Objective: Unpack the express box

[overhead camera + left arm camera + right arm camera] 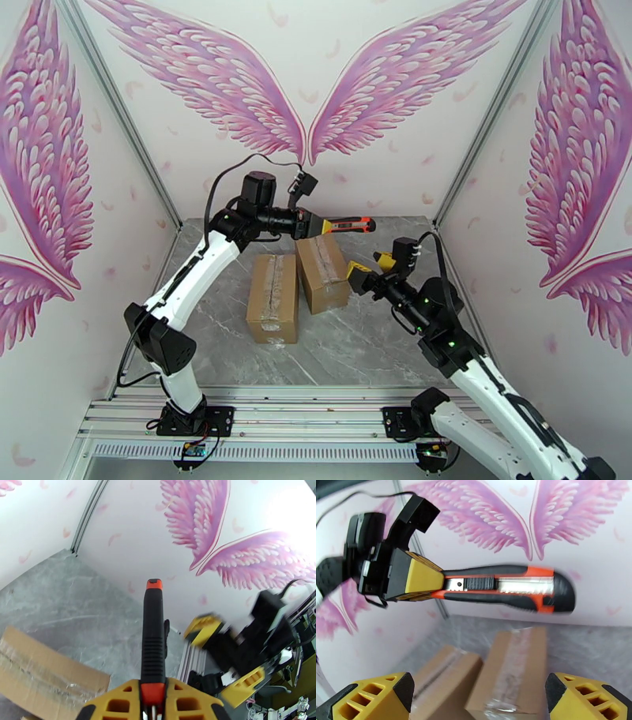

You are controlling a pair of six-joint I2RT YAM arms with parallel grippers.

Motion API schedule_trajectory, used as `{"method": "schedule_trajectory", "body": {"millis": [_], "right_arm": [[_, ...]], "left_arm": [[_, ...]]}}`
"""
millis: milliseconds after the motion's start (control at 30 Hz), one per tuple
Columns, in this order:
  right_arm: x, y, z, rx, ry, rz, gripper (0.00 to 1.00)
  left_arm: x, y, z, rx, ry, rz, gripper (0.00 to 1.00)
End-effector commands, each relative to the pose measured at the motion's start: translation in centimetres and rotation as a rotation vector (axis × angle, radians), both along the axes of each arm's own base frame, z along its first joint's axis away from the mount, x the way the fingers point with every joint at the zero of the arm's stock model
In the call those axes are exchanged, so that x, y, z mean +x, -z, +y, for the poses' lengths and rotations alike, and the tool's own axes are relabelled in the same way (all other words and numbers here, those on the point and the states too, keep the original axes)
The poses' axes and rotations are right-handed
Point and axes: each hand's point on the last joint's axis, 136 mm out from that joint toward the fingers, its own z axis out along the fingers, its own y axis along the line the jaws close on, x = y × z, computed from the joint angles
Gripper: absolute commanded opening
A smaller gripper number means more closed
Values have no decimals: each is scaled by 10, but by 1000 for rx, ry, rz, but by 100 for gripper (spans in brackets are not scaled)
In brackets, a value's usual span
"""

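Two taped cardboard express boxes lie side by side mid-table, the left one (273, 298) (446, 673) and the right one (322, 274) (515, 665). My left gripper (319, 226) (152, 703) (419, 579) is shut on the front end of an orange-and-black utility knife (349, 226) (153, 638) (505, 586). It holds the knife level in the air above the far end of the right box. My right gripper (370, 265) (478, 701) (223, 655) hangs open just right of the right box, below the knife and apart from it, with nothing between its fingers.
The grey marble table (355, 347) is closed in by winged-pattern walls at the back and sides. A metal rail (316, 414) runs along the near edge by the arm bases. A box corner (43, 673) shows under the left wrist.
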Motion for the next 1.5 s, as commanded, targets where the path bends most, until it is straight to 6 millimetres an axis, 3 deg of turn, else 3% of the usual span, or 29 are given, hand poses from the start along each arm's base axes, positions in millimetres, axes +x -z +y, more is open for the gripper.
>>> {"method": "schedule_trajectory", "body": {"millis": [0,100,300,600,1200,1467], "right_arm": [[-7,-64,-6,332,-52,-141,93],[-1,-80,-4,351,-61,-168,93],[13,-100,-24,526,-88,-225,90],[28,-120,-17,597,-174,-283,80],[32,-121,-29,681,-159,-312,36],[38,-120,-30,670,-123,-278,15]], "left_arm": [[-7,-45,-11,-140,63,-58,0],[-15,-48,-15,-159,93,-55,0],[-34,-52,-13,-190,126,-53,0],[-56,-47,-16,-188,173,-37,0],[-67,-35,-12,-171,201,-7,0],[-66,-20,-8,-138,182,7,0]]}}
